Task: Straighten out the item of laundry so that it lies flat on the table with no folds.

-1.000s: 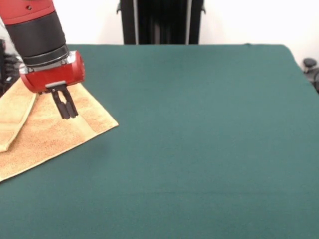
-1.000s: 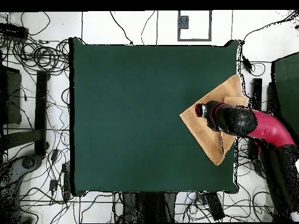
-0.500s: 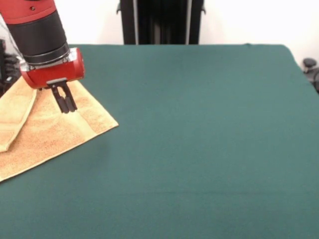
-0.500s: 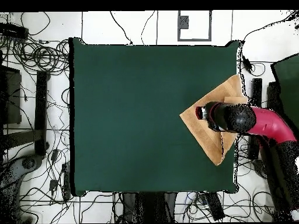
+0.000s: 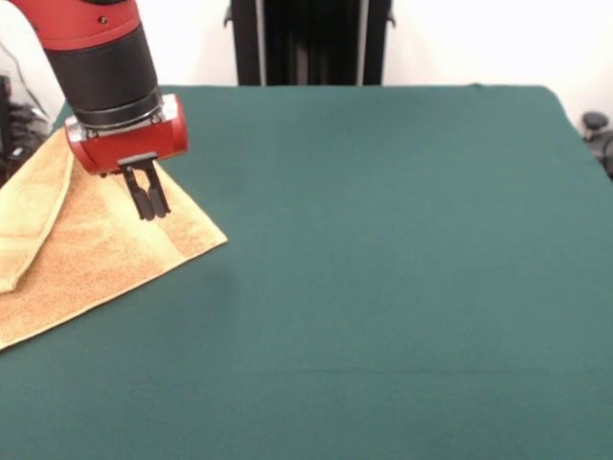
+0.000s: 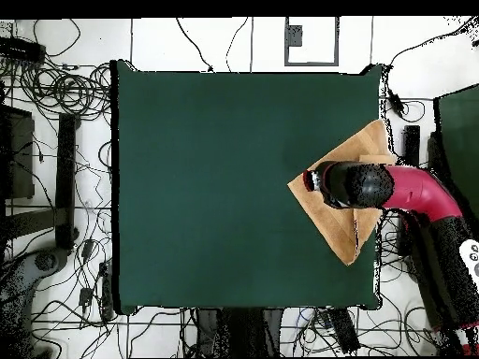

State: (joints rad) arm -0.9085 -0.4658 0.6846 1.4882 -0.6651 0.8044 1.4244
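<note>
The item of laundry (image 5: 91, 254), an orange-tan terry towel, lies at the left side of the table (image 5: 383, 268), turned diagonally, and runs past the picture's left edge. Its left border is folded over into a long flap (image 5: 34, 225). My gripper (image 5: 151, 201) hangs just above the towel near its right corner, its two black fingers pressed together and holding nothing. From above, the towel (image 6: 335, 220) sits at the right edge of the table (image 6: 234, 187), partly over the edge, with the gripper (image 6: 316, 179) over the towel's left corner and the arm hiding part of the cloth.
Cables and stands (image 6: 56, 140) crowd the floor around the table in the overhead view. A black post (image 5: 311, 43) rises behind the table's far edge in the front view.
My gripper has shifted rightward in the front view, toward the towel's right corner, staying just above the cloth. The towel has not moved.
</note>
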